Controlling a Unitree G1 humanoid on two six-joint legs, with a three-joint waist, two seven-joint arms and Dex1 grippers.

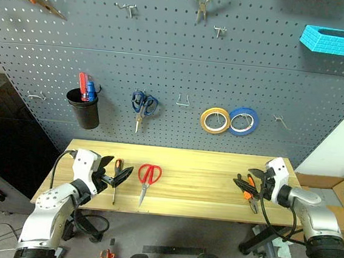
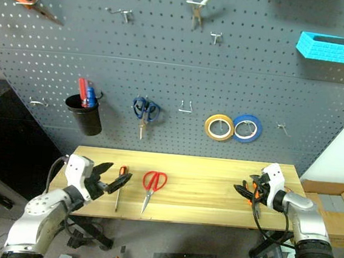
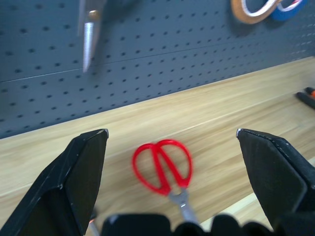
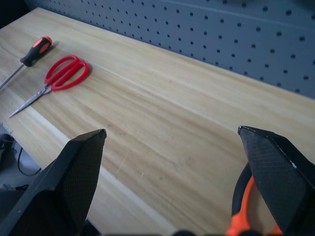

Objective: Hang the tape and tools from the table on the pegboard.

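The red-handled steel scissors (image 1: 147, 179) lie flat on the light wooden table (image 1: 203, 181), just beyond the left gripper (image 3: 170, 147), whose fingers are spread wide and empty. Their long axis runs blades-toward-robot (handles toward the pegboard (image 1: 177, 74)). The right gripper (image 4: 170, 142), likewise spread, is well apart from them.

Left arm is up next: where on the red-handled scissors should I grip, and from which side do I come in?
Grip the red-handled scissors at the neck, just below the red loops, where they are narrowest. They lie flat on the table, loops toward the pegboard, blades toward the front edge. Bring the open left hand in from their left and above, fingers straddling the neck crosswise. The screwdriver lies between, so probably clear it first.
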